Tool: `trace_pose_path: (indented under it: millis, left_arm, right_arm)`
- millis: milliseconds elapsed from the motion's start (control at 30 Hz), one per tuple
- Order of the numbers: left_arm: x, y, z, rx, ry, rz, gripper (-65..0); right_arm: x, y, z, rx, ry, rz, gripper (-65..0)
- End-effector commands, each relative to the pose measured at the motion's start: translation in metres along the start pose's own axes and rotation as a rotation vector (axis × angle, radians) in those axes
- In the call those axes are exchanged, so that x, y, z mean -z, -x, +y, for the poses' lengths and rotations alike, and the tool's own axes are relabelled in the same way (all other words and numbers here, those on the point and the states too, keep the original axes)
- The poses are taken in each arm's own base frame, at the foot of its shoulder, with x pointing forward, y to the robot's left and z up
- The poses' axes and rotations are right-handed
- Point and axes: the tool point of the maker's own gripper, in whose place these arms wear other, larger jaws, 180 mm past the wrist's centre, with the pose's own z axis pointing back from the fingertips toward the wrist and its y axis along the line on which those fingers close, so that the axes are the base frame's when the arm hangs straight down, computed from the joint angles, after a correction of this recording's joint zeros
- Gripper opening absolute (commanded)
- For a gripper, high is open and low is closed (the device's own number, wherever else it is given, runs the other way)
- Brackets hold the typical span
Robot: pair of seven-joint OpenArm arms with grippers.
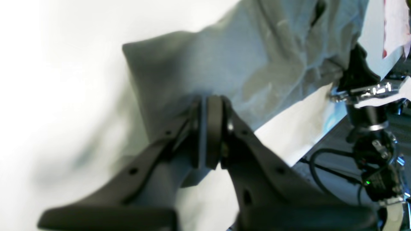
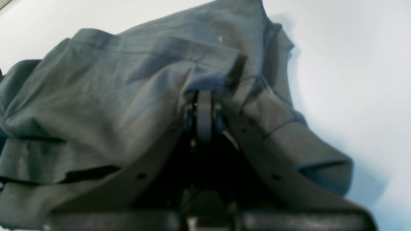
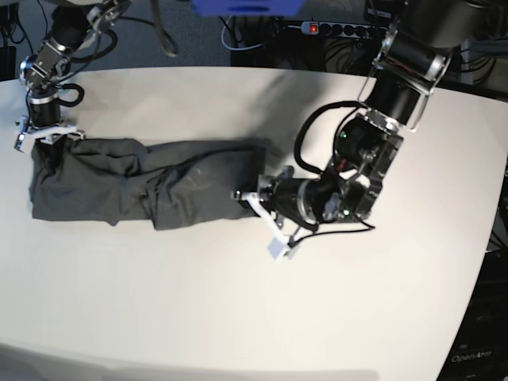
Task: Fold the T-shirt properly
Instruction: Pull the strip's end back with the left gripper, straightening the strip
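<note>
dark grey cloth, the t-shirt (image 3: 139, 184), lies stretched in a long rumpled band across the white counter (image 3: 238, 309), running from the far left of the base view to about the middle. the left hand (image 1: 208, 134) is closed tight on an edge of the t-shirt, its two pads pressed together with a thin strip of fabric caught between them; in the base view this hand (image 3: 248, 196) sits at the band's right end, low over the counter, its arm curling in from the upper right. the right hand (image 2: 204, 112) is likewise pinched shut on the t-shirt, with folds of cloth heaped over and around its fingertips; in the base view it (image 3: 44, 141) comes down at the band's upper-left corner. between the two hands the fabric is creased and partly doubled over, with a thicker bunch near the middle. a power strip (image 3: 341, 28) with a red light lies on the floor beyond the counter's far edge.
</note>
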Motion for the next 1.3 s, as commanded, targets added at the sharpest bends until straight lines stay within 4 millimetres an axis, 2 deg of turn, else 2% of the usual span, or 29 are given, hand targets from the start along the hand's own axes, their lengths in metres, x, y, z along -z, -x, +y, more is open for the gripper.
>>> trace_pose_path:
  millis: [0, 200, 333, 533, 733, 833, 900, 1033, 1267]
  left_arm:
    - [-0.003, -0.015, -0.007, 0.015, 0.019, -0.031, -63.0]
    - [0.009, -0.002, 0.019, 0.005, -0.071, 0.009, -63.0]
    - [0.026, 0.005, 0.027, 0.061, -0.144, 0.011, -63.0]
    - [0.039, 0.022, 0.041, 0.070, -0.185, 0.042, -63.0]
    - [0.034, 0.025, 0.059, 0.064, -0.220, 0.052, -63.0]
    - [0.031, 0.026, 0.065, 0.066, -0.233, 0.059, -63.0]
    - [0.024, 0.026, 0.078, 0.066, -0.258, 0.061, -63.0]
    - [0.015, 0.028, 0.095, 0.065, -0.293, 0.062, -63.0]
    - [0.005, 0.031, 0.106, 0.137, -0.272, 0.087, -63.0]
  right_arm:
    - [-0.026, 0.086, 0.012, -0.072, -0.029, 0.366, -64.9]
    - [-0.027, 0.087, 0.013, -0.069, -0.029, 0.368, -64.9]
    - [-0.027, 0.087, 0.013, -0.069, -0.029, 0.368, -64.9]
    - [-0.026, 0.086, 0.012, -0.071, -0.028, 0.366, -64.9]
    - [-0.025, 0.081, 0.007, -0.081, -0.022, 0.358, -64.9]
    - [-0.022, 0.064, -0.002, -0.122, -0.006, 0.325, -64.9]
    - [-0.021, 0.056, -0.005, -0.140, 0.001, 0.309, -64.9]
    - [-0.021, 0.053, -0.009, -0.150, 0.007, 0.305, -64.9]
    - [-0.019, 0.025, -0.027, -0.216, 0.036, 0.260, -64.9]
